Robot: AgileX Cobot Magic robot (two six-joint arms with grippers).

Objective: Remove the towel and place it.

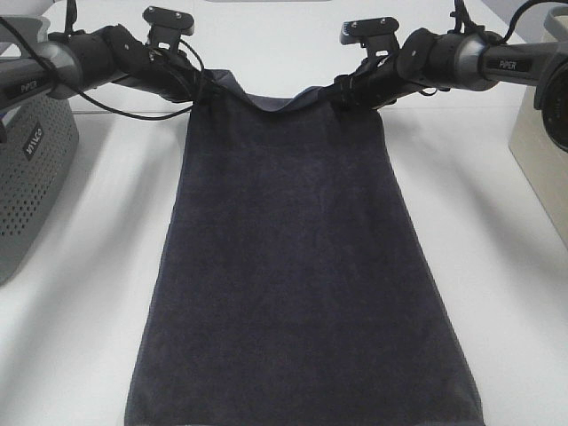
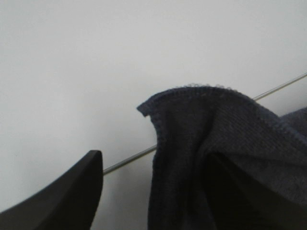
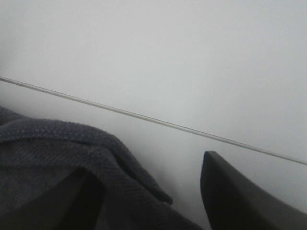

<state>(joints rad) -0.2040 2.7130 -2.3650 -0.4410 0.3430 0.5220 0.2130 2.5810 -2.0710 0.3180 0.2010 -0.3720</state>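
The towel (image 1: 297, 266) lies flat down the middle of the white table (image 1: 80, 311), far corners bunched up at both arms. The left gripper (image 1: 209, 90) has its fingers spread, a corner draped over one. The right gripper (image 1: 343, 92) is spread too, pinching nothing.

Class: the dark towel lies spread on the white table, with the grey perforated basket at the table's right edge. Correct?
No: the grey perforated basket stands at the left edge, as the exterior high view shows; the towel does lie spread.
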